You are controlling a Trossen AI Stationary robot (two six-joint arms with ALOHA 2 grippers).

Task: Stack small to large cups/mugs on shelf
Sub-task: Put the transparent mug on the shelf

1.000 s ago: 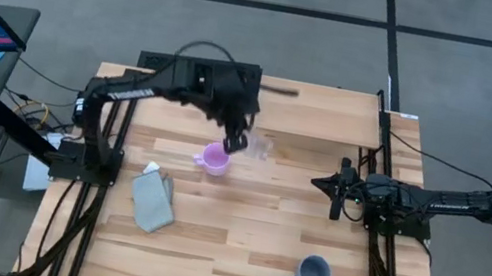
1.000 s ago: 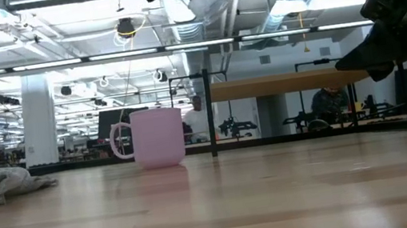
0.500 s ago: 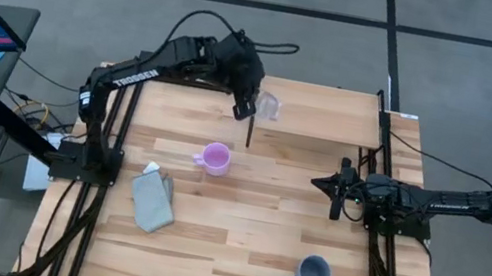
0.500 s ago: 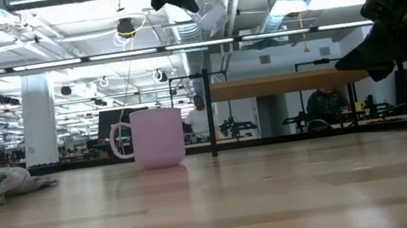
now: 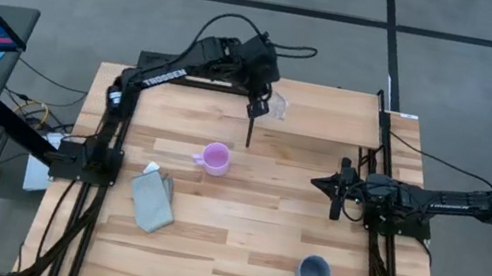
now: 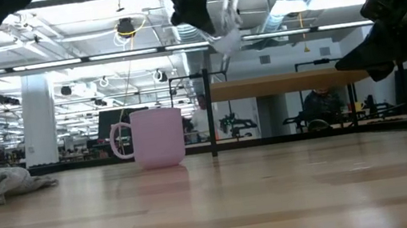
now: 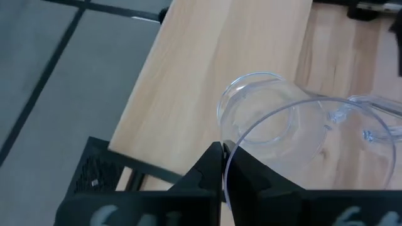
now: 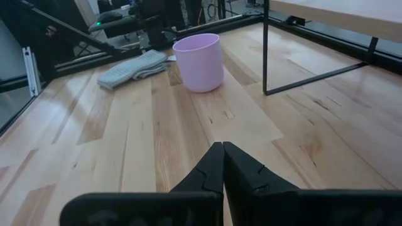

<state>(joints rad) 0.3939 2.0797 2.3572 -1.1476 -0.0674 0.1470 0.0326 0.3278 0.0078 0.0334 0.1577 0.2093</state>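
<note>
Moved: my left gripper (image 5: 266, 107) carried glass cup (image 5: 277, 106) over shelf (image 5: 331, 115), pinching rim; cup tilted, shelf below.

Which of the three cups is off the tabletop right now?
The clear glass cup, held by the left gripper over the shelf. The pink mug and blue-grey mug stand on the table.

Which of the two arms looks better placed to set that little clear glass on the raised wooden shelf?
Left. Its gripper grips the small clear glass cup above the light-wood shelf; the right gripper waits shut, away.
</note>
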